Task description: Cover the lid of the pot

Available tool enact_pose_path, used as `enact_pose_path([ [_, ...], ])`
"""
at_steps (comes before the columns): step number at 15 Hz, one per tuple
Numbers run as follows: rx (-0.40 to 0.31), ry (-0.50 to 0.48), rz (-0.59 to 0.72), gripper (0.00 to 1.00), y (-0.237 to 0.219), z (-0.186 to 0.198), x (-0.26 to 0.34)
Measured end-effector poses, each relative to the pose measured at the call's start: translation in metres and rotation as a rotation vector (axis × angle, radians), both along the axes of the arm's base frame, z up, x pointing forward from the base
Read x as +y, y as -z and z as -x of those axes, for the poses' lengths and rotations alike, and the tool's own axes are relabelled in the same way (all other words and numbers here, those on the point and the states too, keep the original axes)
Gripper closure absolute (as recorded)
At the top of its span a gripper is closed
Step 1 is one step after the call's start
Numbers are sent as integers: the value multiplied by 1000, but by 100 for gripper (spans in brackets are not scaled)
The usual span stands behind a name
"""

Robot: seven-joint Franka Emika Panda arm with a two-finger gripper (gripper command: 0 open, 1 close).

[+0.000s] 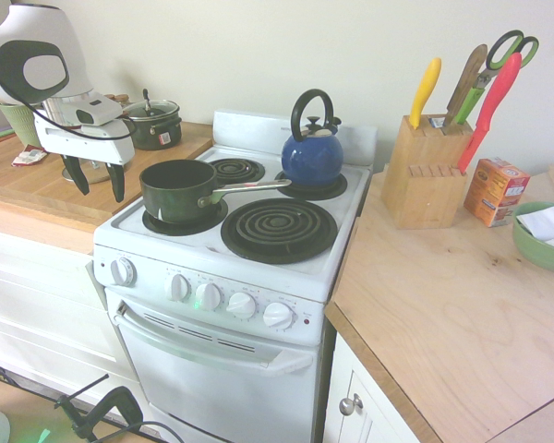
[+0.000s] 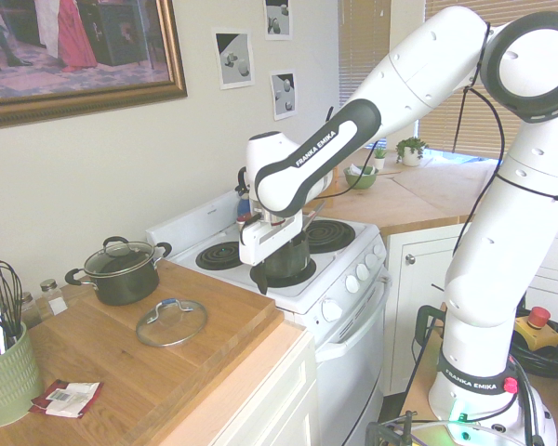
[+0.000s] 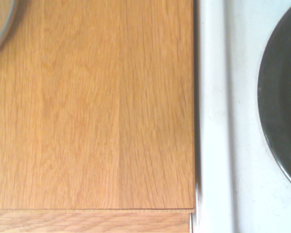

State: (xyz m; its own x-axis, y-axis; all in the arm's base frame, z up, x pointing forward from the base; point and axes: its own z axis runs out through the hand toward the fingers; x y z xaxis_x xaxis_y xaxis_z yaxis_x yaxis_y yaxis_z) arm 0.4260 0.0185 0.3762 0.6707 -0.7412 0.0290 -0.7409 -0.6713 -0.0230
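We have not started the real work yet. The pot (image 1: 178, 189) sits on the front burner of the stove (image 1: 258, 268), near the wooden counter (image 2: 205, 325), and its top is open with nothing on it. The lid (image 2: 172, 321) lies flat on that counter, well away from the pot, with its little knob pointing up. Behind the lid stands a small dark pot (image 2: 123, 269) that has its own lid on, and we leave that one alone.

Our claw (image 1: 96, 178) hangs in the air over the edge of the counter, just beside the stove. It points down, its two fingers are spread wide, and it holds nothing. In the wrist view we see only a thin bit of the lid's rim at a corner.

We think everything is left to do: go over to the lid, grab its knob, lift it, carry it to the pot and set it on top.
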Motion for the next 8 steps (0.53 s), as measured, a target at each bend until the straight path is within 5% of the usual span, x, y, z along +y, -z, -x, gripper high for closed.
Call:
enact_pose_path([
  [8, -103, 21, 11, 0, -69, -36, 64],
])
